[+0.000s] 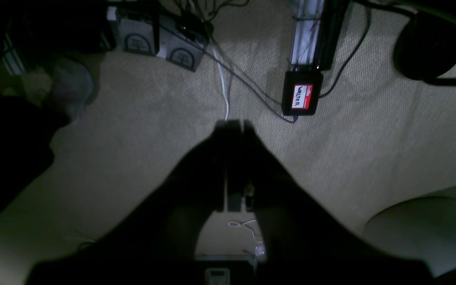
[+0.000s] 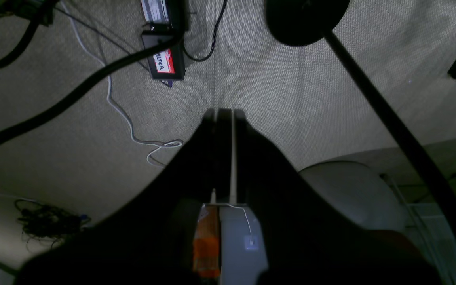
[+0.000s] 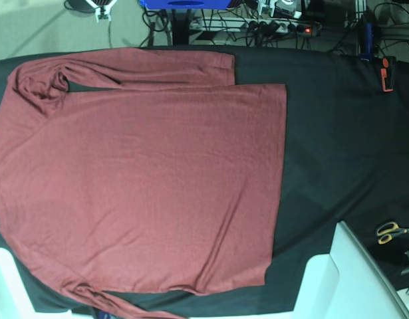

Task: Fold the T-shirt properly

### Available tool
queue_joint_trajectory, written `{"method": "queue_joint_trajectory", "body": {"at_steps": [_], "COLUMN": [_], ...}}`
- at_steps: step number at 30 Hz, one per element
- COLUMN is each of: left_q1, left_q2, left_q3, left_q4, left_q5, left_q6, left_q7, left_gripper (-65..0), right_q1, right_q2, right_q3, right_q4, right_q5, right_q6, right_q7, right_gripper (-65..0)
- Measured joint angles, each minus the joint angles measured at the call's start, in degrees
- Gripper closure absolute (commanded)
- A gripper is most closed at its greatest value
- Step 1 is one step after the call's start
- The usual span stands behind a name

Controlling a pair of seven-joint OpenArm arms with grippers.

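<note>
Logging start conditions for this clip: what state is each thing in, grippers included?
T-shirt: spread flat, unfolded, one sleeve lying along the body's far edge.
Black cloth sheet: spread under the shirt.
Scissors: lying on the sheet, blades pointing right.
Left gripper: shut, empty, over carpet.
Right gripper: shut, empty, over carpet.

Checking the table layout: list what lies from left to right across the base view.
T-shirt → bare black cloth sheet → red clip at the far edge → yellow-handled scissors near the right edge.
</note>
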Motion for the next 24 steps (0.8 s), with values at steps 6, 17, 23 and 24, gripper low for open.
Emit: {"method": "queue_joint_trajectory", "body": {"at_steps": [6, 17, 23, 24], "left_q1": [5.7, 27.2, 37.0, 37.9], "left_q2": [-1.5, -4.5, -5.1, -5.1], "left_q3": [0.0, 0.1, 0.0, 0.0], "left_q4": [9.5, 46.6, 65.1, 68.5], "left_q5": [0.0, 0.0, 0.0, 0.0], "left_q6": [0.0, 0.0, 0.2, 0.1], "left_q7": [-0.9, -3.2, -1.8, -2.3], "left_gripper": [0.0, 0.0, 0.0, 0.0], "right_q1": [-1.0, -28.7, -37.0, -38.6], "right_q2": [-0.1, 0.2, 0.2, 0.2], "right_q3": [0.0, 0.1, 0.2, 0.2], "right_q4": [1.0, 56.5, 79.4, 82.0], "right_q5": [-0.3, -0.3, -0.1, -0.2], "right_q6": [0.0, -0.3, -0.1, -0.1], "right_q7": [-1.6, -24.5, -31.5, -32.0], "right_gripper": [-0.2, -0.2, -0.2, -0.2]}}
